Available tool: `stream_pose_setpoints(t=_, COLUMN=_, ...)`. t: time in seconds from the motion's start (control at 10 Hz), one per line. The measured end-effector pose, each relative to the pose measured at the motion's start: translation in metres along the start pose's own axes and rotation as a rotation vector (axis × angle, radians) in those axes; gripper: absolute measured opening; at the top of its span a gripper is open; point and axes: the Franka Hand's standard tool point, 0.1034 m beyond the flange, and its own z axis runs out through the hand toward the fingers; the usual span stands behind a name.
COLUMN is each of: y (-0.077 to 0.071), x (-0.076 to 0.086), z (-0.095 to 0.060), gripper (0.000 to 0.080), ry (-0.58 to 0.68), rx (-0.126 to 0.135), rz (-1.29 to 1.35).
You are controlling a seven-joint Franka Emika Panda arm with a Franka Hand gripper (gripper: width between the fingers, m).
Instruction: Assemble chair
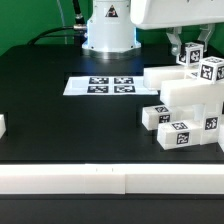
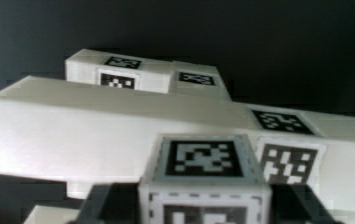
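Nearest the wrist camera is a small tagged chair part [image 2: 206, 185], its black-and-white square facing up, wedged between my fingers [image 2: 106, 205], whose dark pads show only as blurred slivers on either side of it. My fingers are drawn in tight, pinching that part; where they meet it is cut off by the edge of the picture.

Behind it lies a thick white seat block [image 2: 103, 125], tilted across the view, and beyond that another tagged piece [image 2: 142, 72] against the black tabletop. Whether these pieces are joined or only resting together I cannot tell.

In the exterior view my gripper [image 1: 190, 50] comes down near the table's far edge, at the exterior view's right, onto the heaped chair parts [image 1: 185, 100]. My wrist above is cropped by the frame, and the tagged cube [image 1: 212, 70] beside my fingers runs off the picture. More tagged blocks [image 1: 180, 132] lie near the front rail [image 1: 110, 180] at the same side.

The marker board [image 1: 108, 85] lies flat toward the far edge of the black table [image 1: 60, 120], its right end close by the chair parts. A white piece [image 1: 2, 126] at the table's edge on the exterior view's left is mostly cut off. My own base [image 1: 108, 35] stands behind the marker board.
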Motion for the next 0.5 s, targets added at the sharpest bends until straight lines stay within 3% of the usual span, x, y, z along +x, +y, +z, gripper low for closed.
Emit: stream_pose_setpoints(t=0.5, y=0.0, x=0.0, z=0.0, gripper=0.0287, ry=0.0, rx=0.0, rz=0.035)
